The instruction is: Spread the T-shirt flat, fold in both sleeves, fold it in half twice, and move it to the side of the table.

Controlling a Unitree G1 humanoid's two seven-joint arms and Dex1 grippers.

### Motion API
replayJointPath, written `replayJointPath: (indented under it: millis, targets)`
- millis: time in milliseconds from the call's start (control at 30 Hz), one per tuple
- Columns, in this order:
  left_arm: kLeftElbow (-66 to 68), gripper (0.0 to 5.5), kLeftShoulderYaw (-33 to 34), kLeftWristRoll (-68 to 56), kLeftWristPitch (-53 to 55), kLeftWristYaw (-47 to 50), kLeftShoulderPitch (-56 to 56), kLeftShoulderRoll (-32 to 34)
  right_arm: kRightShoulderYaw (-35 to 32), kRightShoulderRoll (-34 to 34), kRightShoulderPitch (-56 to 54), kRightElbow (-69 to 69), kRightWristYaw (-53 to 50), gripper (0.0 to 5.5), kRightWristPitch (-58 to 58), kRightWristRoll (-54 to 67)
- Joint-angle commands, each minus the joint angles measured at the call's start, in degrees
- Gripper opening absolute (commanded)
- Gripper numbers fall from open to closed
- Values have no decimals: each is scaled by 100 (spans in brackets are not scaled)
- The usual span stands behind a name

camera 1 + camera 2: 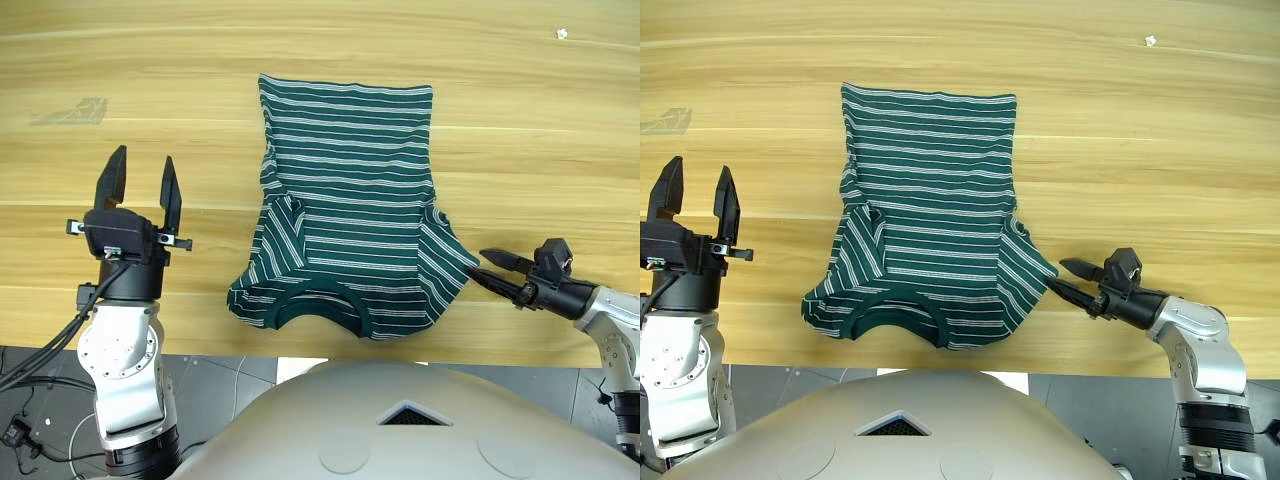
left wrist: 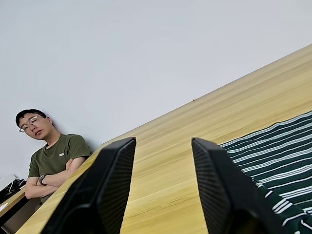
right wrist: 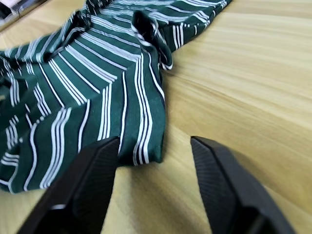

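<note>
About half open with nothing in them, the right jaws sit low at the near edge of the desk. Their fingers straddle the outer corner of the right sleeve; whether either one touches the cloth, I cannot tell. The left jaws are parted just as far and equally empty. They are held up over the near edge, well apart from the cloth on its other side.

Between the two arms lies the T-shirt, green with white stripes, its collar toward the robot and its hem away. The body looks mostly spread, though rumpled around the shoulders. The left sleeve seems to be tucked over the body, while the right one juts out toward the jaws beside it.

So I would say the sleeve-folding step is in hand, with the right sleeve left to do. The next move calls for closing on that sleeve corner, lifting only slightly, and carrying it inward across the chest. It should come in low and smooth, so the body beneath does not drag or bunch.
</note>
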Motion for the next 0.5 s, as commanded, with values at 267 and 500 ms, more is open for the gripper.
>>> replayJointPath:
  millis: [267,500]
  targets:
    - [177,214,-101,141,-76,-9,29,-108,157,-166,80,116,244,36,-107,-263]
    - [268,214,-179,213,-106,10,-29,-192,160,-182,-2,52,354,4,-140,-201]
